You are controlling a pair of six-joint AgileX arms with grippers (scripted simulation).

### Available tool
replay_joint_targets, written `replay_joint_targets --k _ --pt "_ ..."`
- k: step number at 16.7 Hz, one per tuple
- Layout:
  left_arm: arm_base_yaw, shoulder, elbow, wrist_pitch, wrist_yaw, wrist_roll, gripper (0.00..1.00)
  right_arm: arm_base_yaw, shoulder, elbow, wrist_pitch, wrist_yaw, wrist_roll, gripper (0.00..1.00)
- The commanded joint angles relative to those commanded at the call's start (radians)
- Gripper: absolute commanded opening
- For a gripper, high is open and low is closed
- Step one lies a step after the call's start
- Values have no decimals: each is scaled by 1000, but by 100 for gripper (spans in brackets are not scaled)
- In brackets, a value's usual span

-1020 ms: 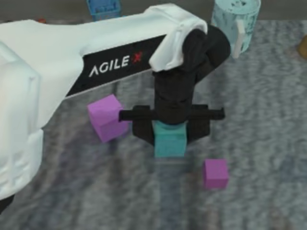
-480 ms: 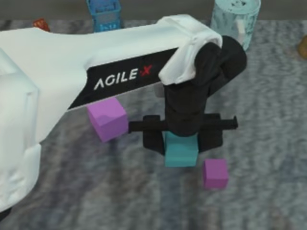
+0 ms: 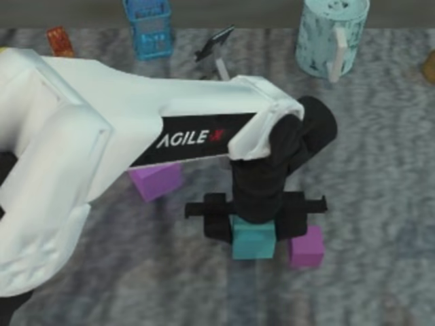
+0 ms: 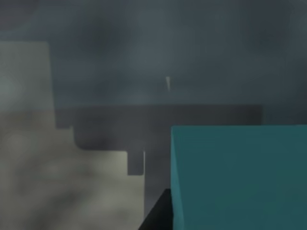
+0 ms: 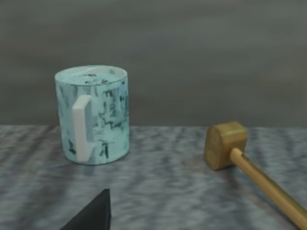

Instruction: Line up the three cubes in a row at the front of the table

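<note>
My left gripper [image 3: 253,231] is shut on the teal cube [image 3: 254,243], near the table's [image 3: 380,204] front middle. In the left wrist view the teal cube [image 4: 240,177] fills the corner, with one dark finger [image 4: 160,215] pressed to its side. The small magenta-purple cube [image 3: 307,246] sits just to the right of the teal one, almost touching it. Farther left and back, the light-purple cube [image 3: 158,181] is half hidden under my left arm. My right gripper [image 5: 96,215] is outside the top view and shows only as a dark tip in its wrist view.
A blue mesh basket [image 3: 149,27] and a small orange-red block [image 3: 59,41] stand at the back left. A pale blue mug [image 3: 329,34] is at the back right, with a wooden mallet [image 5: 240,153] beside it. A small dark-and-white object [image 3: 216,51] lies at the back middle.
My left arm has carried the teal cube towards the front and right, ending close beside the magenta-purple cube. The other two cubes have not moved.
</note>
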Motion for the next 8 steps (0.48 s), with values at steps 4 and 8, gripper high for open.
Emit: replay_joint_targets --k 4,8 --pt "0 0 0 0 0 0 8 0 0 0 0 0 0 100" --pt "0 0 0 0 0 0 38 0 0 0 0 0 0 100"
